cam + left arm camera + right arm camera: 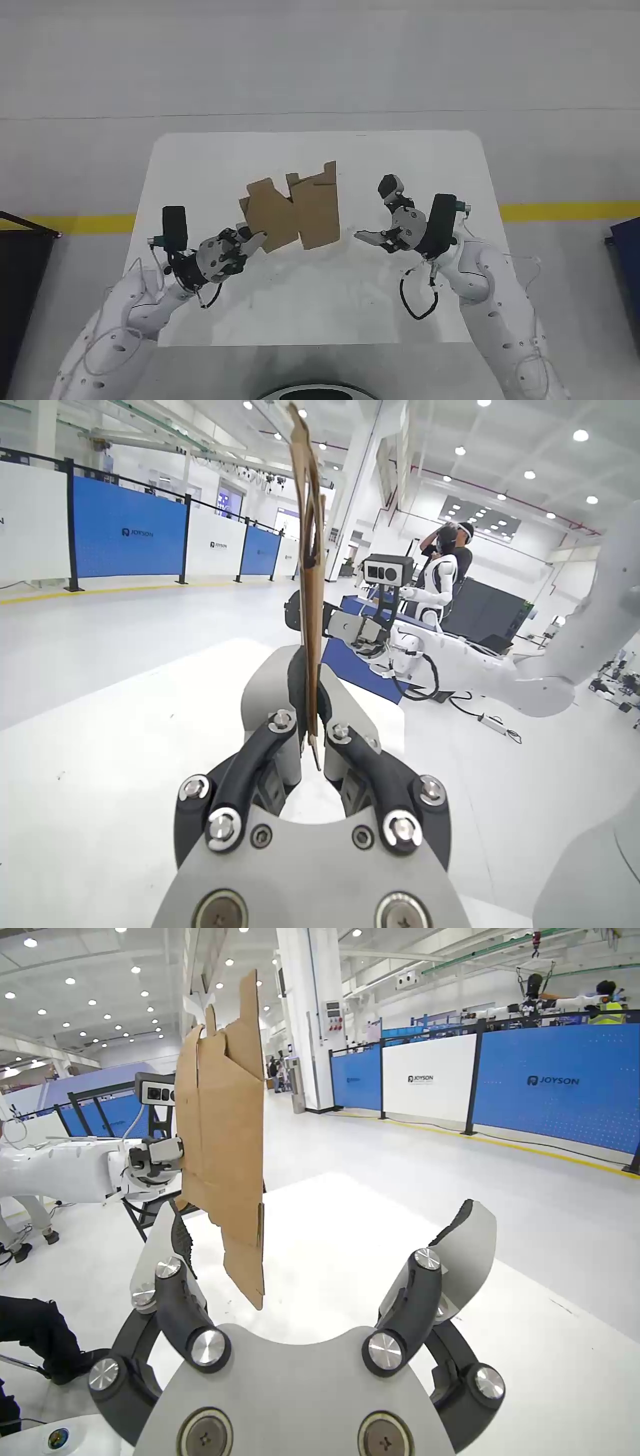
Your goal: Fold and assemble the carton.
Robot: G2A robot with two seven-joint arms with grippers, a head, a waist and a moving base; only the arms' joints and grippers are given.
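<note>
Left hand [310,695] clamped shut — right hand [321,1220] faces it, apart, fingers spread wide.

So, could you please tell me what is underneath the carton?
The white table shows below the carton, which the left gripper clamps upright by one edge. From above, the carton covers the patch directly beneath it.

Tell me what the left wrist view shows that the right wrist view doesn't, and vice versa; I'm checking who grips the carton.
Left wrist view: the carton edge-on, clamped in the shut left gripper. Right wrist view: the carton's broad face with flaps, and the right gripper open, not gripping it. Both: the carton upright above the table.
</note>
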